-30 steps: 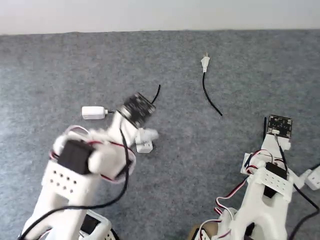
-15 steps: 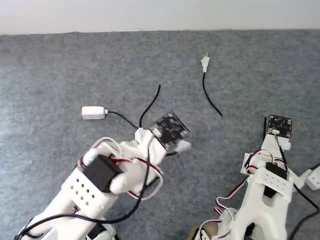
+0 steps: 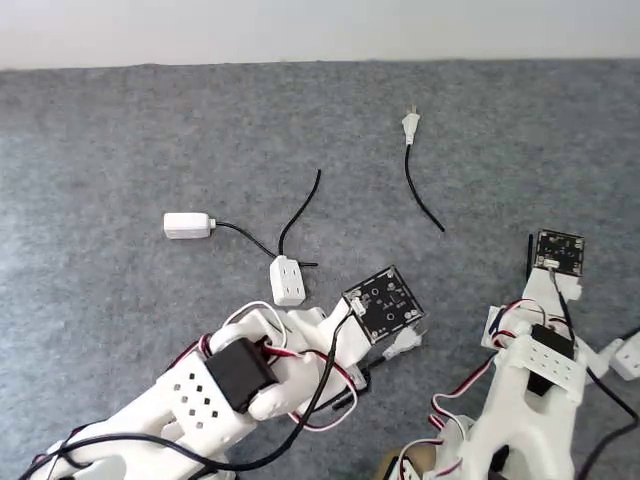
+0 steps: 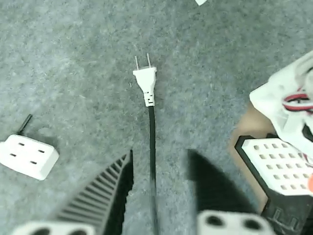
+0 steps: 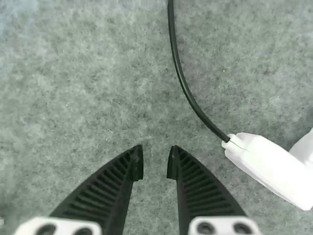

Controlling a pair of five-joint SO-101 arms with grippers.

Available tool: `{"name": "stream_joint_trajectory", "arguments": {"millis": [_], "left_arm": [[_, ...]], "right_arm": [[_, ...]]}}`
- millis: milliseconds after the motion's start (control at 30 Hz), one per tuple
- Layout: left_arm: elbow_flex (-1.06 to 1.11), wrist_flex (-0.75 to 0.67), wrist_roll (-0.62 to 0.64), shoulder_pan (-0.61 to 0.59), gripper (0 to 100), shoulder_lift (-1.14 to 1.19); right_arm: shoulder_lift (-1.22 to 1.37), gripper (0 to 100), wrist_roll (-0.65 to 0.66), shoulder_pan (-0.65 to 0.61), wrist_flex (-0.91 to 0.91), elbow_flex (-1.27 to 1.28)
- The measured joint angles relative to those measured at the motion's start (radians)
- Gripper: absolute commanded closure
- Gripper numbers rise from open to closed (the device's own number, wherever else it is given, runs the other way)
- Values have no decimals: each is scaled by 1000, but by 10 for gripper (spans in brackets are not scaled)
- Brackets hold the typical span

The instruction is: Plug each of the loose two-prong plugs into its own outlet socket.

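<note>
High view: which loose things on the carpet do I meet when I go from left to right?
white block on a cord → white socket → two-prong plug

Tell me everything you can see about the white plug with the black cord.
The white plug has two metal prongs and a plastic-looking body joined to a thin black cord. It lies flat and loose on the grey carpet, prongs pointing away from the left gripper, in no socket; nothing grips it.
</note>
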Motion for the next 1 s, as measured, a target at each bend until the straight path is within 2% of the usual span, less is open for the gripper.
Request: {"name": "stream_joint_trajectory", "arguments": {"millis": [200, 333, 500, 667, 867, 1000], "left_arm": [[17, -35, -11, -17, 675, 0], [20, -52, -20, -126, 699, -2], [132, -249, -20, -334, 738, -2], [275, -480, -14, -382, 772, 6], [227, -520, 176, -411, 778, 241], [97, -520, 209, -428, 779, 489]], "right_arm": [[0, 909, 0, 0, 0, 0], [0, 909, 0, 0, 0, 0], [0, 909, 0, 0, 0, 0], [0, 909, 0, 0, 0, 0], [0, 909, 0, 0, 0, 0], [0, 909, 0, 0, 0, 0]]}}
